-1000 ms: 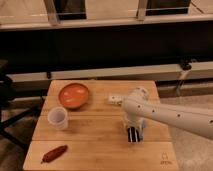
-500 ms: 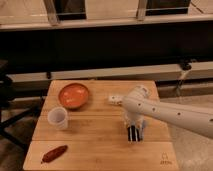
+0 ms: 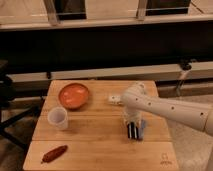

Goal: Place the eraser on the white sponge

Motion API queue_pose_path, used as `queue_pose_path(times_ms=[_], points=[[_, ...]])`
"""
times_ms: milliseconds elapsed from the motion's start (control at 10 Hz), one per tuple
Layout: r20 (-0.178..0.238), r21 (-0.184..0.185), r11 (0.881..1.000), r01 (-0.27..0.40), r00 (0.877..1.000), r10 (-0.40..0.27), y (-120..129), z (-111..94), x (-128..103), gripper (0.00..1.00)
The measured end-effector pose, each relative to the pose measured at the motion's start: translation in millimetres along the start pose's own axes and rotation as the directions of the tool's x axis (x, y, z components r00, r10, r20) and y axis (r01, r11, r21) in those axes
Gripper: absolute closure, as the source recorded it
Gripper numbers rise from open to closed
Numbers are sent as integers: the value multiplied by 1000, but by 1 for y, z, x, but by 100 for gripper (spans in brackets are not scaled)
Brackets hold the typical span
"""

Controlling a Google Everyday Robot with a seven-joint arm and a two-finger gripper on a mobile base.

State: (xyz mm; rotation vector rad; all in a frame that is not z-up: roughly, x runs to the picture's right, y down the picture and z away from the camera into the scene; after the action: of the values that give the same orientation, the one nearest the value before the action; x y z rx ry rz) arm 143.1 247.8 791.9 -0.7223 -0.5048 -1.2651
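My gripper [image 3: 132, 131] points down at the wooden table [image 3: 100, 145], right of its middle, with its tip at or just above the surface. The eraser [image 3: 143, 127], a small pale-blue piece, shows right beside the gripper on its right side, low over the table. I cannot tell whether it is held or lying there. The white sponge [image 3: 115, 99] lies on the table behind and left of the gripper, next to the arm's white wrist [image 3: 134, 102], which hides part of it.
An orange bowl [image 3: 74, 95] sits at the table's back left. A white cup [image 3: 58, 118] stands in front of it. A red sausage-shaped thing [image 3: 54, 154] lies near the front left corner. A dark chair [image 3: 7, 100] is off the left edge.
The gripper has stayed at nearly the same spot on the table. The arm's wrist has shifted slightly. Nothing else has moved.
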Motion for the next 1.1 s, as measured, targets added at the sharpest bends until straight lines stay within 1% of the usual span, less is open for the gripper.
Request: queue_pose_path(times_ms=[100,200,300,500,600,800,900,1100], points=[[6,-1,1000,-6,1000,6,2,-4,-5,100],[13,0,1000,-11,1000,11,5,-10,-15,100],[23,1,1000,-19,1000,19,11,-16,-33,100],[36,4,999,-35,999,34,19,-22,-53,100],[44,6,999,-42,998,41,20,-22,-55,100],[65,18,998,-60,996,59,22,-23,-48,100],[78,30,997,-65,995,62,21,-22,-42,100],[91,41,996,-74,993,70,21,-16,-29,100]])
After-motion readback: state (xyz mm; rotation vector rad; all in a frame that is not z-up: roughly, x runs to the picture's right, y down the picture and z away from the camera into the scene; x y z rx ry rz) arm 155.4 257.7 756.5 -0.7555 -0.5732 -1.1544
